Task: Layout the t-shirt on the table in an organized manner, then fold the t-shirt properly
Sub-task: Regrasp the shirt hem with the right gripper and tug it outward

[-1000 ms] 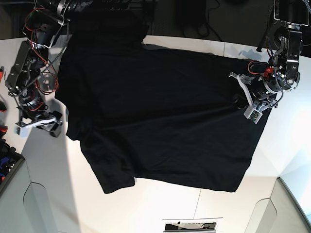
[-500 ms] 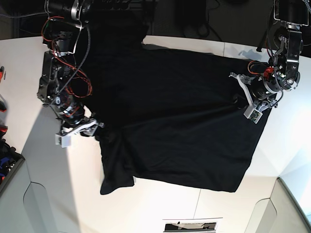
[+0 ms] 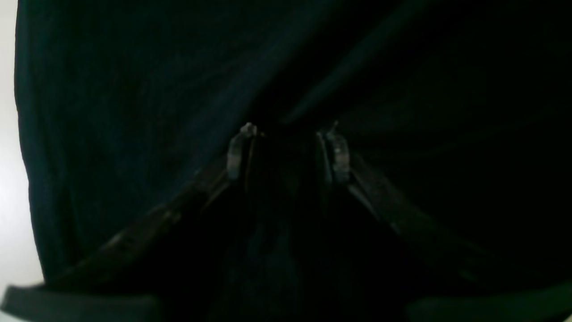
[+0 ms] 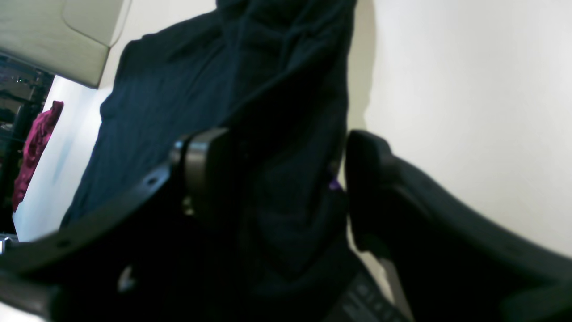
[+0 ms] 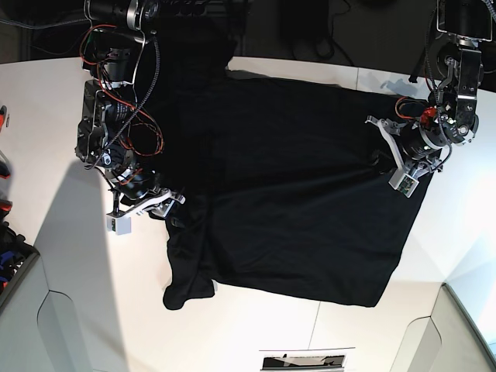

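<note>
The black t-shirt lies spread across the white table, plain side up, its left edge bunched and folded inward. My right gripper sits at that bunched edge. In the right wrist view its fingers stand wide, open around a thick wad of t-shirt, with a speck of purple print showing. My left gripper rests on the shirt's right edge. In the left wrist view, creases in the t-shirt run into a pinched fold between the tips of the left gripper.
Red and blue tools and a dark bin sit at the far left edge in the base view. A printed label lies at the table's front. Magenta cloth shows beyond the table. The table's front corners are cut off.
My right gripper has moved rightward in the base view, dragging the shirt's left edge with it and baring white table on the left. The left arm has not moved.
</note>
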You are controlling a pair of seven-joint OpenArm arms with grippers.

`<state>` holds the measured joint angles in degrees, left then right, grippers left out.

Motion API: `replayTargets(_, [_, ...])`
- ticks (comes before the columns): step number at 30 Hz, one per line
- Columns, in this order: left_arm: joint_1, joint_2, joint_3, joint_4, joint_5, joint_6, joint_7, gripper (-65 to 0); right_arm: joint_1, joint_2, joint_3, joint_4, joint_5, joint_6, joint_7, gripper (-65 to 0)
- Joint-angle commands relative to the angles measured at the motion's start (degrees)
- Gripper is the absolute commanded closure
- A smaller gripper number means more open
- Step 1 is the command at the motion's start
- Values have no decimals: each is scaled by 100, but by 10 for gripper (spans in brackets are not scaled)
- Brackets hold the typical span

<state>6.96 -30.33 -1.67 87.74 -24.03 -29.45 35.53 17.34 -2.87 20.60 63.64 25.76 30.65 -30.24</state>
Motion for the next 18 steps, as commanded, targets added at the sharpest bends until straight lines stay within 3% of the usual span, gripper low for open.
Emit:
replayTargets(1, [-74,-94,-44,72,-76,-35,-101,-237,155,-17,-13,94,125,111,96,-355])
replayTargets(4, [-74,-94,-44,72,-170,-37,-101,-237,155,-17,-11,94,127,111,186,-185])
replayTargets(6, [-74,-96,-44,72,-188,-37,-101,-237,157,-13,-11,98,127,111,302,-109])
replayTargets(18, [-74,-96,-44,72,-186,-37,-76,-237,240,-13,-11,713,422,131,341,-150])
